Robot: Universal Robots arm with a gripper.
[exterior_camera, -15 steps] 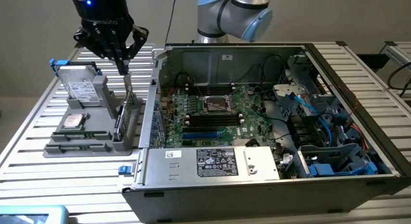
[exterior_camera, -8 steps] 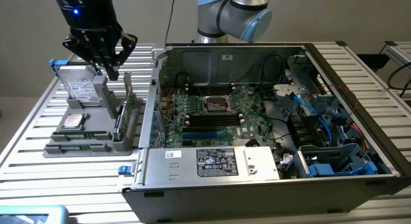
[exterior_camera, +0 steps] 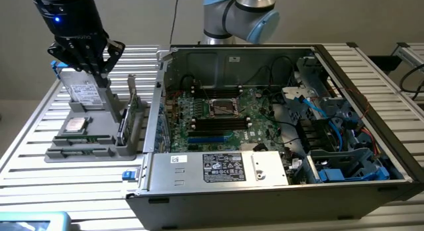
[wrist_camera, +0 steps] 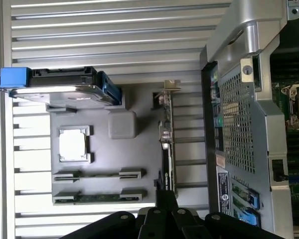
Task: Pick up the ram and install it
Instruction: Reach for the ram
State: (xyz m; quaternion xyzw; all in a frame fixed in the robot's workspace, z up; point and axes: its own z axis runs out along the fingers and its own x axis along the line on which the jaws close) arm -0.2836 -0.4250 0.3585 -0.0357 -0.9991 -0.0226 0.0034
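Here, end effector [exterior_camera: 102, 78] clenched over grey fixture [wrist_camera: 139, 149], ram [wrist_camera: 97, 197] lying in it, slatted metal table [exterior_camera: 39, 181].

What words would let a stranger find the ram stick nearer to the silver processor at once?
To the exterior view's left of the open computer case, a grey parts holder sits on the slatted table. At its end nearest the camera, two thin green sticks lie parallel; this ram is the one beside the square silver processor. Unlike the upright card, it is low and narrow.
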